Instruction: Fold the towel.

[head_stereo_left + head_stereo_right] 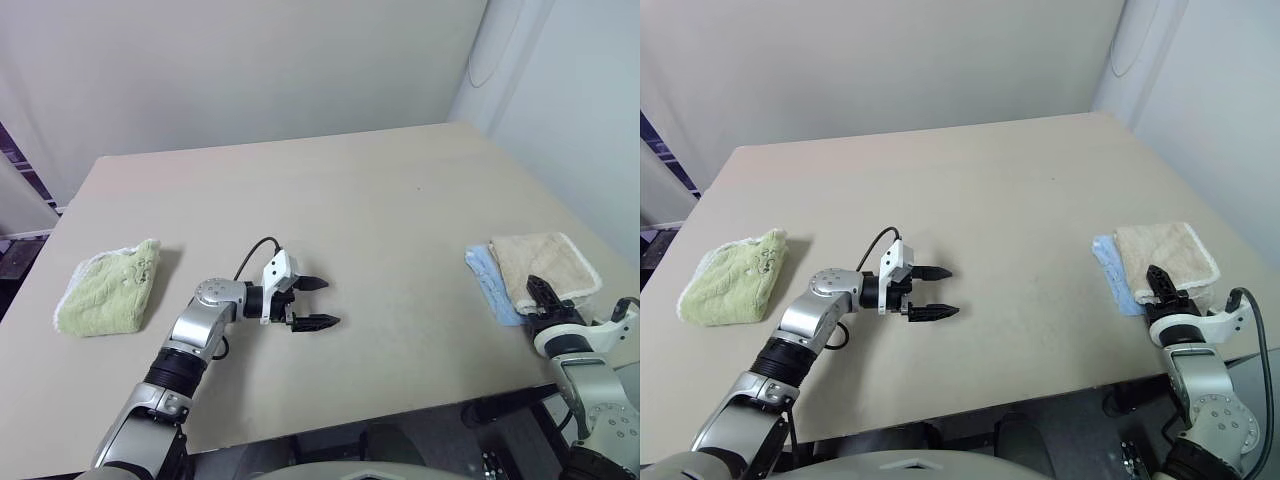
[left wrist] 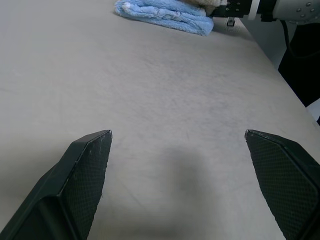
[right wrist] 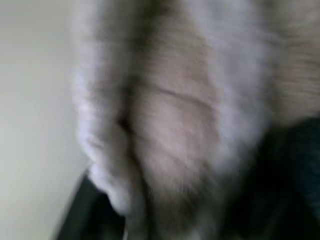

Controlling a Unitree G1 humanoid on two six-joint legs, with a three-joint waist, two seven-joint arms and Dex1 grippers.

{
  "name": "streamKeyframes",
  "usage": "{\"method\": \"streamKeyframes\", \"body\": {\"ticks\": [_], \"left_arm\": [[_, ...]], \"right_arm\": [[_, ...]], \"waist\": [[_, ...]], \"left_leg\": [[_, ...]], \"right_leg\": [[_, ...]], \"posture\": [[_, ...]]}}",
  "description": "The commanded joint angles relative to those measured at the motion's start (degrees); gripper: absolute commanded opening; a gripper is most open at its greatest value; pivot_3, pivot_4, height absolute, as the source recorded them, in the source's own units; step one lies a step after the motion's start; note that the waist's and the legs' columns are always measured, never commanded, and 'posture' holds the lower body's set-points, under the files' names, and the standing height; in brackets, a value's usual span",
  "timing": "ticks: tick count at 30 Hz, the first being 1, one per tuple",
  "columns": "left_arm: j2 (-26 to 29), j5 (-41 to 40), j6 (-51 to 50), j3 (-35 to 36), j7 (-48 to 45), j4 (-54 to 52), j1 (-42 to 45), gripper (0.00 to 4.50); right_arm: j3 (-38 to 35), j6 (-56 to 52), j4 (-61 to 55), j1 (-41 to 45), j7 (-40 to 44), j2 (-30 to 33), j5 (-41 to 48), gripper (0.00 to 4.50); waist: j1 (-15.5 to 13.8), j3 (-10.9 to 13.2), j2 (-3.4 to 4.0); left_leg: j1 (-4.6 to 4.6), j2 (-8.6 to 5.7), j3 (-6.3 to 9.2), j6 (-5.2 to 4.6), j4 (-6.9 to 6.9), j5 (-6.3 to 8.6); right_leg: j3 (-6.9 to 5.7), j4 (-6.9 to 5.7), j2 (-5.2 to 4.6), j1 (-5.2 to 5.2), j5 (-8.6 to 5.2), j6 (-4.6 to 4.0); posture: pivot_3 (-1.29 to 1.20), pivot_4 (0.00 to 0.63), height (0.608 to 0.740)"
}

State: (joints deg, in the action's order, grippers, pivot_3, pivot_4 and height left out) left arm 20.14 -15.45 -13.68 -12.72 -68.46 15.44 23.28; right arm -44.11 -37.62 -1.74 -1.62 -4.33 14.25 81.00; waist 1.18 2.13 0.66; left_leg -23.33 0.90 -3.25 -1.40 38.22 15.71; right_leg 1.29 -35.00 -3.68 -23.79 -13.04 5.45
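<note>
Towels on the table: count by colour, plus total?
Green towel: 1
Blue towel: 1
Beige towel: 1, lying folded on top of the blue one
Total: 3

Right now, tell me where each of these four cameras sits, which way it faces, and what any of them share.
Left eye: on the head, looking down over the table; both arms show, left gripper open.
Right eye: beside it, same scene, slightly shifted; right gripper at the beige towel.
Left wrist: along its own fingers, toward the blue towel.
Right wrist: pressed close against beige cloth.
Shared: left wrist and eye views all show the blue towel.
</note>
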Motion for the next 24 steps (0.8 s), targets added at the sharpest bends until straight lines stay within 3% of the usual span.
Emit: {"method": "streamKeyframes", "body": {"ticks": [1, 3, 9, 12, 15, 17, 21, 24], "left_arm": [[0.58, -0.86, -0.87, 1.06, -0.06, -1.03, 2.03, 4.5], [0.86, -1.0, -1.41, 1.26, -0.09, -1.32, 2.13, 4.5], [2.48, -0.95, -1.9, 1.53, -0.7, -1.37, 2.2, 4.5], [2.99, -1.38, -2.35, 2.1, -0.5, -1.52, 2.48, 4.5], [2.7, -2.67, -2.88, 3.75, 0.15, -1.1, 3.05, 4.5], [1.96, -5.0, -4.73, 6.24, 1.25, -0.6, 3.68, 4.5], [1.99, -10.57, -10.36, 10.69, 2.03, -2.26, 3.95, 4.5], [4.81, -18.0, -21.47, 15.28, 1.34, -4.3, 3.98, 4.5]], "right_arm": [[0.0, -2.02, -5.11, -2.01, 0.14, 1.57, 3.98, 3.89], [-0.45, -2.58, -6.92, -4.1, -0.47, 2.29, 5.5, 4.47], [-0.93, -4.73, -17.76, -14.53, -0.48, 4.22, 14.6, 4.47], [-1.41, -5.34, -26.33, -22.48, 2.13, 6.56, 14.92, 4.47], [-2.98, -1.14, -36.31, -27.5, 6.7, 8.58, 7.77, 4.47], [-3.36, 4.84, -41.2, -27.58, 8.08, 8.64, -2.87, 4.47], [-0.07, 7.53, -40.87, -24.32, 10.71, 11.41, -7.52, 4.47], [4.58, 8.39, -38.11, -19.92, 10.77, 13.68, -14.94, 4.47]], "waist": [[-0.02, 0.0, 0.0], [-0.07, 0.0, 0.0], [-0.16, 0.01, 0.0], [-0.16, 0.0, 0.02], [-0.09, 0.04, -0.04], [0.01, 0.06, -0.1], [-0.03, 0.06, -0.18], [0.08, 0.1, -0.26]], "left_leg": [[0.0, 0.0, 0.0, 0.0, 0.0, 0.0], [0.0, 0.01, 0.01, 0.0, -0.01, 0.0], [-0.03, 0.02, 0.02, 0.0, -0.03, 0.0], [-0.03, 0.02, 0.02, 0.01, -0.03, 0.01], [-0.03, 0.02, 0.01, 0.02, -0.04, 0.01], [-0.03, 0.04, 0.04, 0.03, -0.03, 0.02], [0.0, 0.03, 0.04, 0.05, -0.03, 0.03], [0.01, 0.03, 0.04, 0.03, -0.03, 0.02]], "right_leg": [[0.0, 0.0, 0.0, 0.0, 0.0, 0.0], [0.0, 0.0, 0.01, 0.0, -0.01, 0.01], [-0.01, 0.01, -0.02, -0.03, -0.03, 0.03], [0.0, 0.01, -0.07, -0.03, -0.03, 0.03], [0.0, 0.02, -0.11, -0.04, -0.03, 0.04], [0.01, 0.02, -0.11, -0.06, -0.04, 0.05], [-0.04, 0.02, -0.09, -0.03, -0.11, 0.18], [-0.02, 0.01, -0.03, -0.07, 0.02, -0.04]], "posture": [[0.0, 0.0, 0.74], [0.0, 0.0, 0.74], [0.0, 0.0, 0.74], [0.0, 0.0, 0.74], [0.0, 0.0, 0.74], [0.0, 0.0, 0.74], [0.0, 0.0, 0.74], [0.0, 0.0, 0.74]]}}
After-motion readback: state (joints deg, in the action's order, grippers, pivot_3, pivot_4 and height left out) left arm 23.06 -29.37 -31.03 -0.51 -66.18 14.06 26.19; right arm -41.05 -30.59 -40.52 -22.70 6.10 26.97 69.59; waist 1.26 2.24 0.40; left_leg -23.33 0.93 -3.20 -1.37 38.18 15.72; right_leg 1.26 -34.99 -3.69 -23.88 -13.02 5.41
